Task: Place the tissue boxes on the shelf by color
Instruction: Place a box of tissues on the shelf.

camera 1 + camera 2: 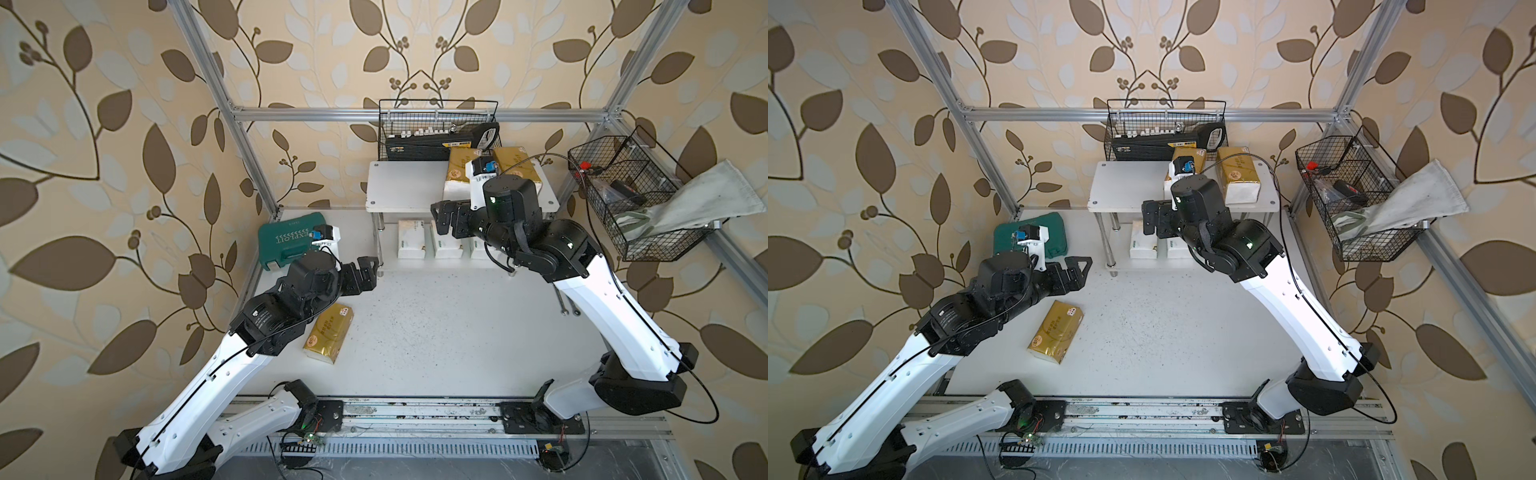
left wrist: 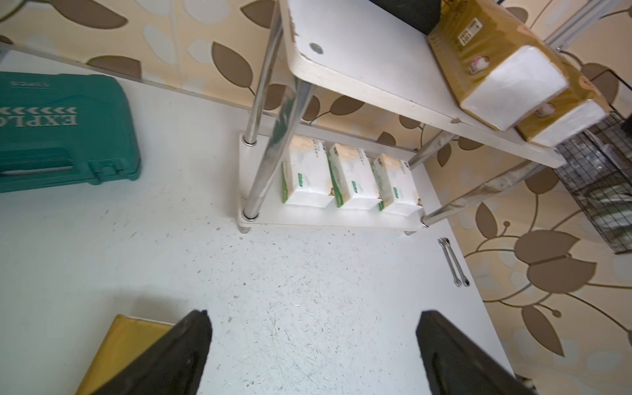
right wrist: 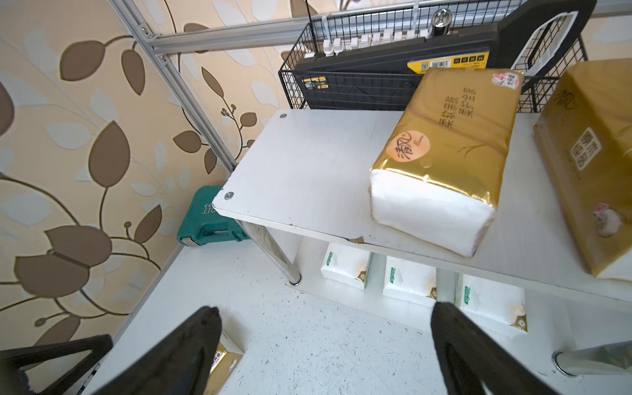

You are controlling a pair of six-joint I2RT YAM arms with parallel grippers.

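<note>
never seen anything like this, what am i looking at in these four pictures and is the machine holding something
These are two robot arms, the left arm and the right arm, mounted along the front edge of a white table. Two pictures look down from two overhead cameras. The other two come from cameras on the wrists, so the black prongs there are the left gripper and the right gripper. Both are open and hold nothing. A white two-tier shelf carries two gold tissue packs on top and three white tissue packs below. A third gold tissue pack lies on the table near the left arm, and a teal tool case sits farther back.
</note>
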